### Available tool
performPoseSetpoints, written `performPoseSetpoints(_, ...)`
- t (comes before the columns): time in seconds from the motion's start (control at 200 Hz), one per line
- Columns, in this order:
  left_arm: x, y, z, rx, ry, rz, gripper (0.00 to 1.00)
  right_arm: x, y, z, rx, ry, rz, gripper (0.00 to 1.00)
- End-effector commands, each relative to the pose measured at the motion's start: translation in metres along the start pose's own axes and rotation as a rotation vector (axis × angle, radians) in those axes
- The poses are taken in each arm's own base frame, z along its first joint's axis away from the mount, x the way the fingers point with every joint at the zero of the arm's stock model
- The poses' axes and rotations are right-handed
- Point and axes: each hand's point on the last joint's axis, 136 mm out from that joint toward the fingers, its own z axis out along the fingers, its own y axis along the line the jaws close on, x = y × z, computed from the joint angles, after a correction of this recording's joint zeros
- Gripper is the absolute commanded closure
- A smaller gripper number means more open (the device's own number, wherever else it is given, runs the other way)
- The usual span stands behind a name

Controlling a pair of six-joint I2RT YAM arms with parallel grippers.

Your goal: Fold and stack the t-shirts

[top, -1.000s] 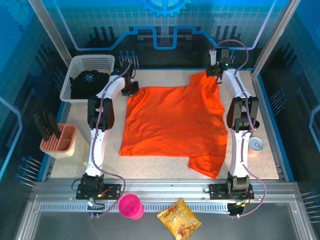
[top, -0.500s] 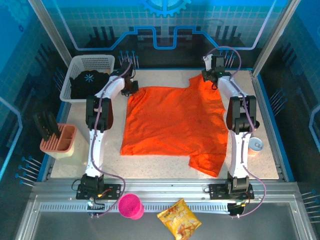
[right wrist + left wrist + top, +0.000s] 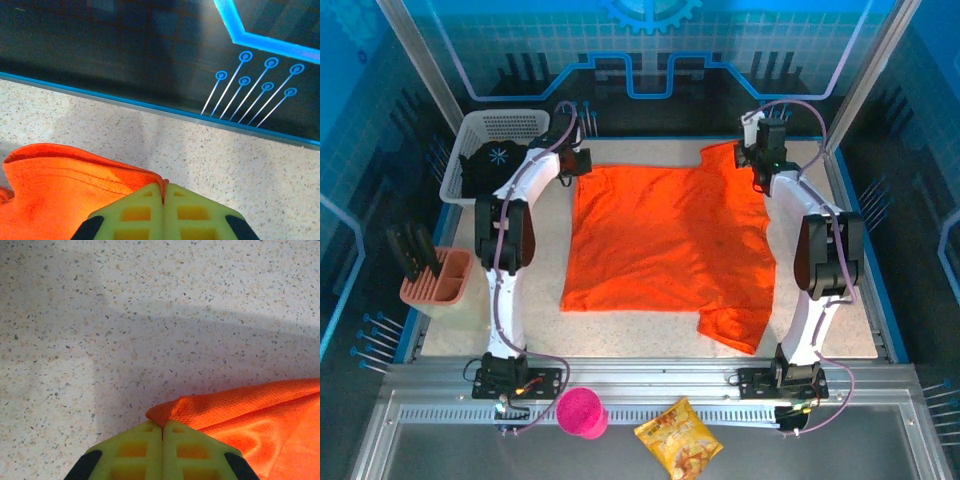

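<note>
Your left gripper (image 3: 162, 429) and right gripper (image 3: 164, 186) each apparently pinch a far orange t-shirt (image 3: 670, 240) corner, cloth hidden where jaws press together.

I count two t-shirts: one orange t-shirt (image 3: 670, 240) and one black t-shirt (image 3: 498, 168). My grippers are two, left gripper (image 3: 162, 429) and right gripper (image 3: 164, 186). Also one white basket (image 3: 510, 125), one pink cup (image 3: 582, 412), one yellow snack bag (image 3: 678, 438), one peach holder (image 3: 438, 290).
</note>
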Motion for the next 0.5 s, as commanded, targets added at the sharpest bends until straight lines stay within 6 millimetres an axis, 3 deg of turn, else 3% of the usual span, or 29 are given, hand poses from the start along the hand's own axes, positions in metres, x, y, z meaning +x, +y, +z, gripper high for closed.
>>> performPoseSetpoints(0.0,-0.010,0.002,-0.022,-0.005,-0.049,0.024,1.00,-0.003,0.001,-0.012,-0.016,-0.040,0.069,1.00)
performPoseSetpoints(0.496,0.029,0.011,-0.037,0.010,-0.033,-0.038,1.00,0.049,0.001,-0.064,-0.004,-0.038,0.201,1.00)
